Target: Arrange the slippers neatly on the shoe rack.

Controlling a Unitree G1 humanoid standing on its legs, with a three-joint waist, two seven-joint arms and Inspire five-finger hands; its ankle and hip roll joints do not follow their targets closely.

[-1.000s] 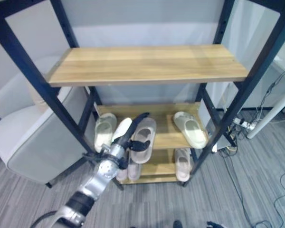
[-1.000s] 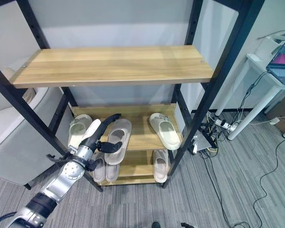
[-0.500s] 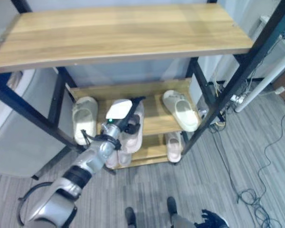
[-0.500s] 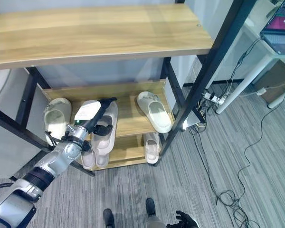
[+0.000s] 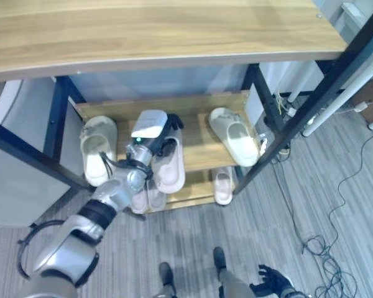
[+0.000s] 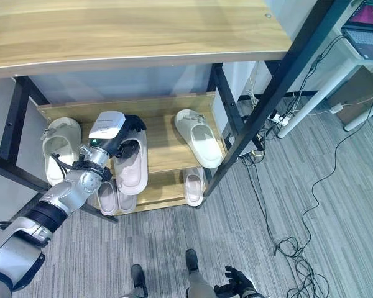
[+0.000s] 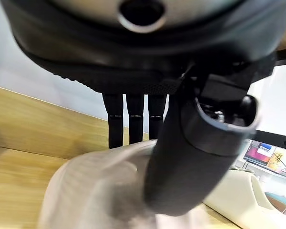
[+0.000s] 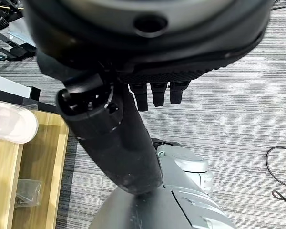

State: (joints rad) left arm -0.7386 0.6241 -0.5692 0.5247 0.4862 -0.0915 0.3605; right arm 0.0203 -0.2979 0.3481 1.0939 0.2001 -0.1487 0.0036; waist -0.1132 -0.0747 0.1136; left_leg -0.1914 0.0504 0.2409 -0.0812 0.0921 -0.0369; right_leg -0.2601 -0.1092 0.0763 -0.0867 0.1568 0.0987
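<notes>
On the rack's middle shelf (image 5: 202, 158) lies a pale pink slipper (image 5: 168, 169), toe toward the shelf's back. My left hand (image 5: 151, 132) reaches in over its toe end. In the left wrist view the thumb (image 7: 190, 152) presses on the pink slipper (image 7: 93, 191) and the fingers (image 7: 129, 119) reach down behind it. A cream slipper (image 5: 97, 149) lies at the shelf's left end, and another cream slipper (image 5: 235, 135) lies angled at the right. More slippers (image 5: 222, 185) sit on the bottom shelf. My right hand (image 8: 114, 138) hangs over the carpet, relaxed and holding nothing.
A wide wooden top shelf (image 5: 174, 31) overhangs the work. Black rack posts (image 5: 298, 118) stand at the right. A pale armchair (image 5: 12, 186) is at the left. Cables (image 5: 326, 248) lie on the grey carpet at the right, by white desk legs (image 5: 336, 105).
The whole view has swung downward and closer to the rack. My left hand, still on the pink slipper, has reached further in over the middle shelf.
</notes>
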